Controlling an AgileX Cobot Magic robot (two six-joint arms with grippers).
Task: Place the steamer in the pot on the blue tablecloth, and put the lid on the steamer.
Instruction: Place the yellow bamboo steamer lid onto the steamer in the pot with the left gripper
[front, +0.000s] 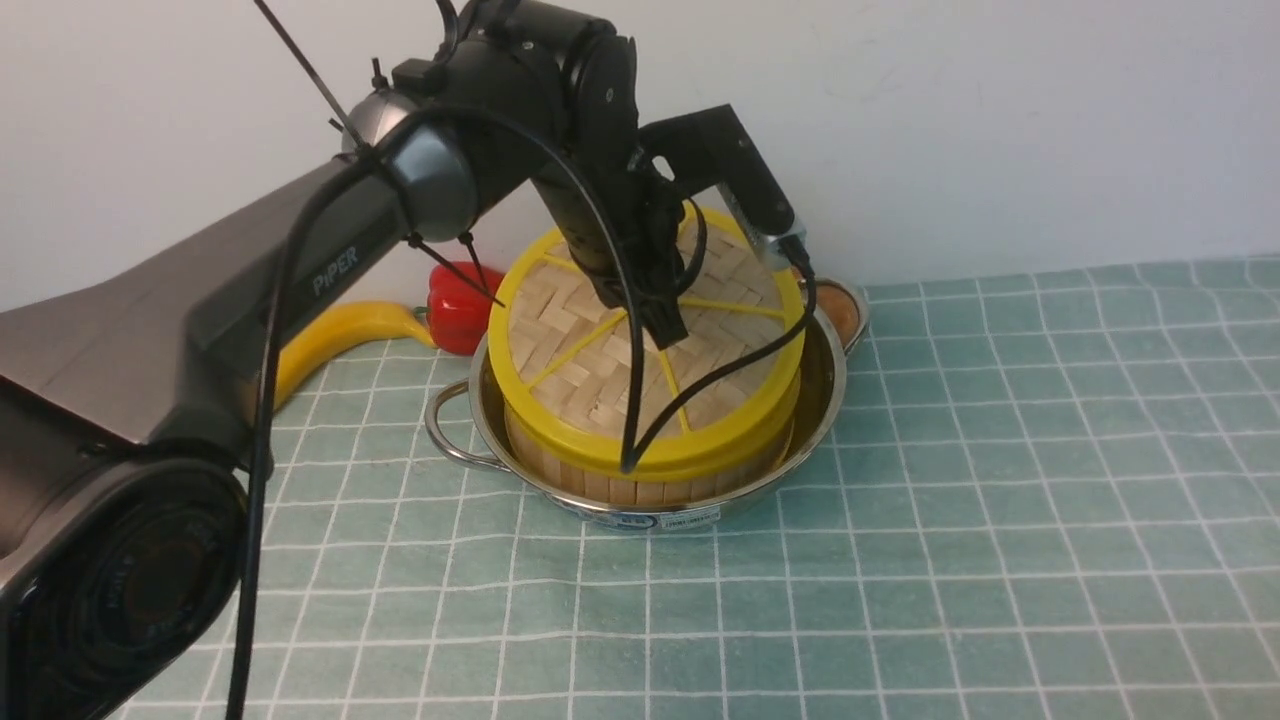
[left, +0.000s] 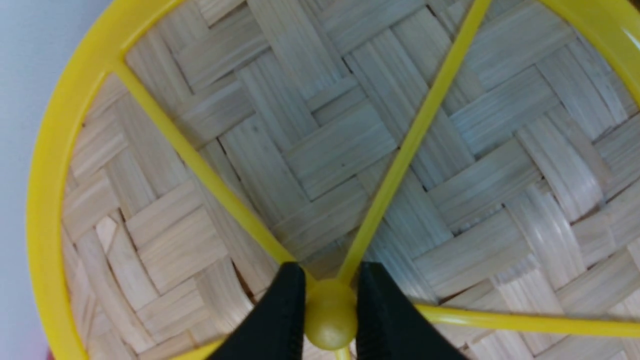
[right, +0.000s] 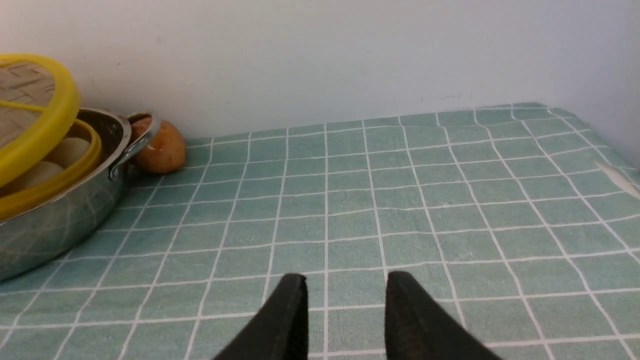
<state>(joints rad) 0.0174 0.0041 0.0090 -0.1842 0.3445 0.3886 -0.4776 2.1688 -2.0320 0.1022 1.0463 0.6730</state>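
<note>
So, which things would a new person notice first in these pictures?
The yellow-rimmed lid at the centre, tilted over the steamer in the shiny pot, with the left claw shut on its middle knob. Behind it, at the left, lie a red pepper and a banana.

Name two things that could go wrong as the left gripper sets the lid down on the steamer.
1. The lid is tilted, one edge raised off the steamer; released now, it may land askew or slide into the pot.
2. The left gripper pinches only the small round knob at the centre, so the lid could swivel or slip. The right gripper is open and away, so nothing steadies the pot.
</note>
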